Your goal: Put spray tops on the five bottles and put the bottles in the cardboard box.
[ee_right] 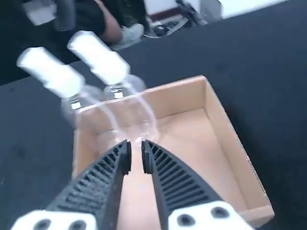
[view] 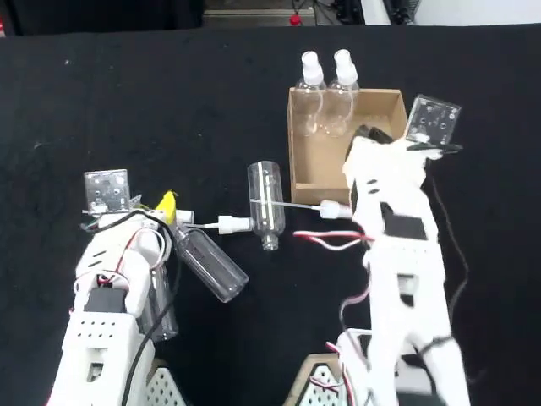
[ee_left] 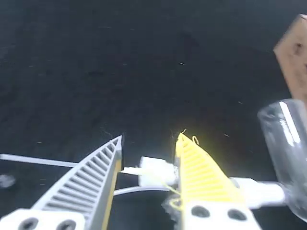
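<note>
- 2 bottles (view: 311, 106) with white tops stand inside the cardboard box (view: 321, 165), at its far wall.
- 1 open bottle (view: 265, 199) lies on the black table (view: 127, 101) just beside the box.
- A second open bottle (view: 213, 264) lies near the left gripper (ee_left: 148, 141).
- The left gripper is part open, with a spray top (ee_left: 156, 173) between its fingers.
- The right gripper (ee_right: 135, 143) hangs above the box, narrow, holding nothing.

Bottles (view: 310, 106) stand at the far end of the box (view: 293, 156)
</note>
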Controlling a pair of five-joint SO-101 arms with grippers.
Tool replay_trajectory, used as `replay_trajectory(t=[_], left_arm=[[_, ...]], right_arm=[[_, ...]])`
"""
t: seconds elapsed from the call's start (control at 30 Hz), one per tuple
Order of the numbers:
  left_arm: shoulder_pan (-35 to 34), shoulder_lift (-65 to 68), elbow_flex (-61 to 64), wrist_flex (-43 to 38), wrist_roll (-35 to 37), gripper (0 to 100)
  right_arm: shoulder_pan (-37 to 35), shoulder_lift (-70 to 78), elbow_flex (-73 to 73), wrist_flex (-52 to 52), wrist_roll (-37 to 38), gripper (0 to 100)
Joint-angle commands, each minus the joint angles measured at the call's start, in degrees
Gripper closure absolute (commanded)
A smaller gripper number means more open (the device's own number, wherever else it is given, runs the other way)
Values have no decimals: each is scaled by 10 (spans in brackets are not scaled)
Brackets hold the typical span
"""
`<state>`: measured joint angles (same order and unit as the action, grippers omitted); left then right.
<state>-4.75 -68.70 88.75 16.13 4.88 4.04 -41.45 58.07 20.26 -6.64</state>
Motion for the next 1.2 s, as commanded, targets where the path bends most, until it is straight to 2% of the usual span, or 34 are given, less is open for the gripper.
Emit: replay_trajectory(t=[0.0, 0.1, 0.27, 0.47, 0.57, 0.83, 1.17], left_arm=[[-46, -7, -30, -13, 0, 823], [-87, -7, -46, -13, 4, 823], [-137, -7, -57, -13, 84, 823], [-171, -7, -63, -13, 102, 823], [-168, -7, -62, -13, 102, 823], [-167, -7, -60, -13, 102, 823], [-167, -7, -59, -13, 102, 823]], right_arm=[[-80, -104, -7, 108, 44, 979], [-188, -148, 4, 166, 78, 979], [-360, -134, 26, 187, 89, 964], [-455, -50, 22, 186, 88, 804], [-499, 0, 25, 150, 88, 760], [-546, 118, 20, 63, 88, 747], [-545, 258, -58, 74, 88, 749]])
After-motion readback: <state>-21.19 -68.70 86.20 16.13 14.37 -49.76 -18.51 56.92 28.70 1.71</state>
